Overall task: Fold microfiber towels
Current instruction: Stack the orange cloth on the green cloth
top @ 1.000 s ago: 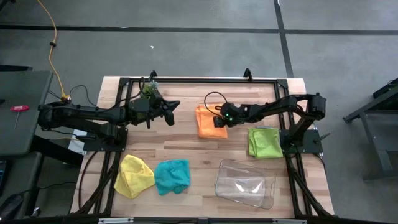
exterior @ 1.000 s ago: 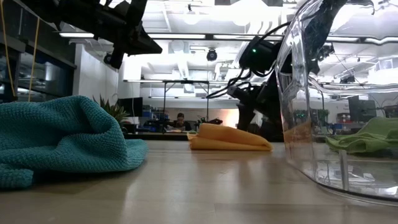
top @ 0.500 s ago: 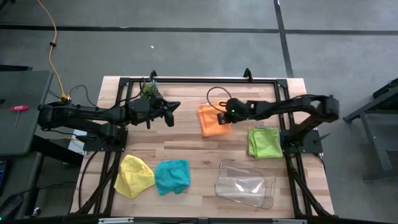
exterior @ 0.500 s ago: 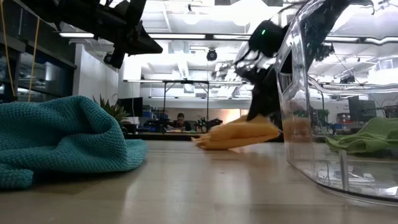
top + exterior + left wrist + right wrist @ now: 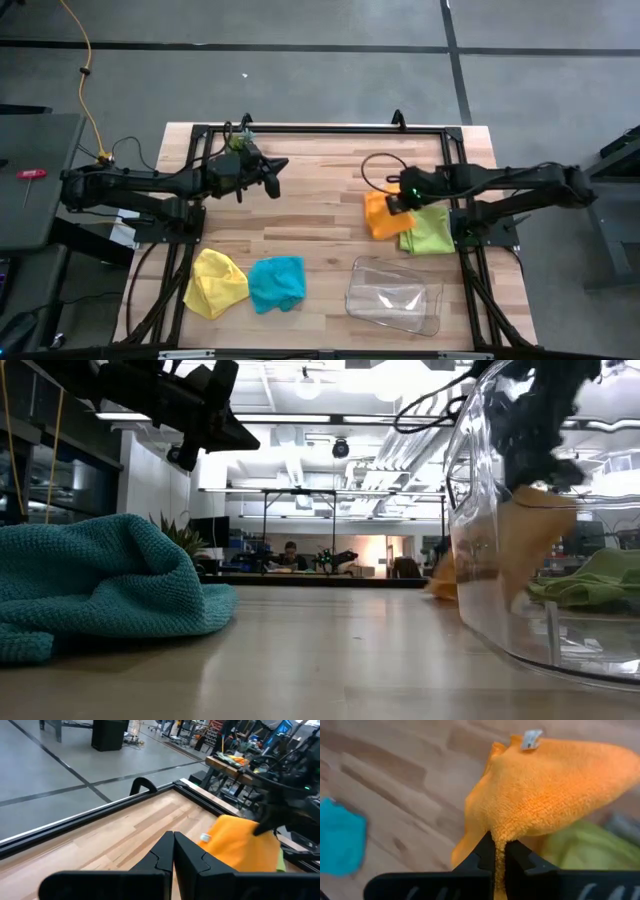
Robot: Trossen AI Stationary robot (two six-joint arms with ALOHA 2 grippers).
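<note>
Butcher-block planking of the table point(image 5: 300, 230) carried everything we could see, with the clear plastic tray point(image 5: 393, 296) at its near edge and the cloths scattered around it. We found the lime green towel point(image 5: 432, 232) lying folded on the right side, the yellow towel point(image 5: 216, 282) and the teal towel point(image 5: 276, 283) crumpled side by side at the near left; no grey one showed. The orange towel point(image 5: 381, 215) hung lifted, its lower end trailing at the green towel's left edge, and the right gripper point(image 5: 496, 851) pinched it, fingers pressed tight on a fold of the pile with the white tag point(image 5: 532, 739) dangling at the far corner. We judged the step in hand to be carrying the folded orange cloth over to stack on the green one. To do it well, we thought the cloth should be lowered flat with its edges squared over the green, laid down trailing end first so the fold stays put, and let go only once the cloth rested. The right arm was folded back, its elbow raised and sticking out behind its base at the table's right edge, wrist over the green towel. The left gripper point(image 5: 270, 180) waited, fingers pressed together on nothing, held above the far left of the table.
</note>
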